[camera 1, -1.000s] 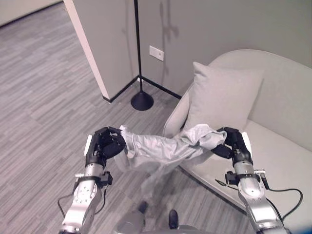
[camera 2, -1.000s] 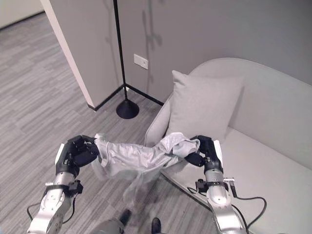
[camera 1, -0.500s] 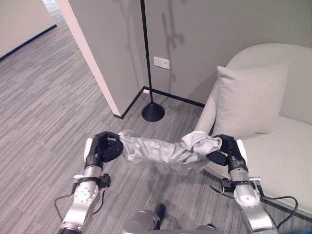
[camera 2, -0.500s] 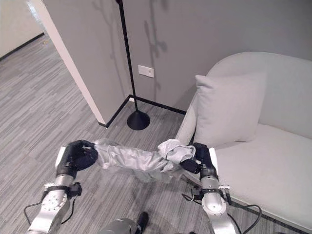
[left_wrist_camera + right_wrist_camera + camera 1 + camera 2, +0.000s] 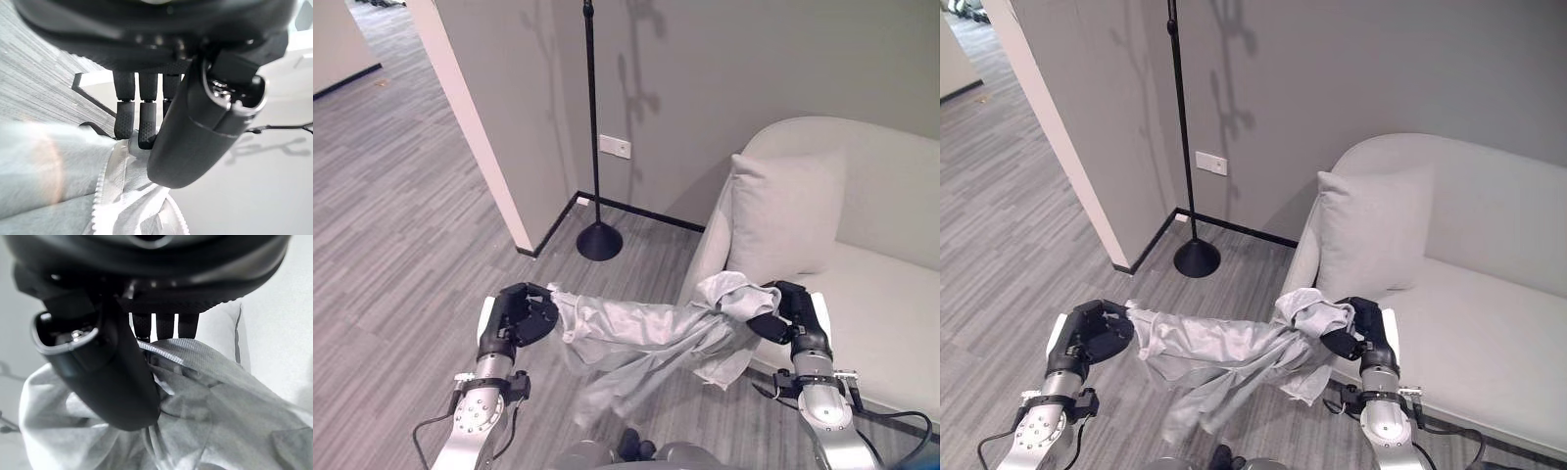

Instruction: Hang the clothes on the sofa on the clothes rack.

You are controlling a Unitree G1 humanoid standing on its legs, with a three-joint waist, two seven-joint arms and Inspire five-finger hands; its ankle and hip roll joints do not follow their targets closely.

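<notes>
Between the two hands: a pale silver-grey garment [image 5: 646, 328], thin, smooth, slightly glossy, stretched into a loose roll and held clear of the floor. Left end pinched by the left hand [image 5: 517, 315], dark fingers [image 5: 141, 128] and thumb curled onto a ribbed, stitched edge of the cloth. Right end bunched into a crumpled knot at the right hand [image 5: 791, 313], thumb and fingers [image 5: 165, 326] closed over fine woven folds. Below the roll, nearer the right hand, a slack fold hanging down in soft creases; a second, longer drape trailing under the middle.

Under both hands: grey plank-patterned floor [image 5: 401, 215], matte, with narrow streaks.

Just behind the right hand: pale grey sofa [image 5: 891, 304], rounded back, smooth upholstery, front corner of the seat close by the knuckles. Further back on the seat, a square grey cushion [image 5: 786, 217] leaning upright against the backrest.

Beyond the left hand: black clothes rack [image 5: 593, 127], a slim straight pole rising from a round domed base [image 5: 599, 242], standing at the foot of a grey wall [image 5: 724, 78] with a white socket plate [image 5: 615, 147].

Against half a second ago: more cloth sagging beneath the roll, bunch at the right hand looser, whole view shifted with the camera, rack base sitting a little farther left.
</notes>
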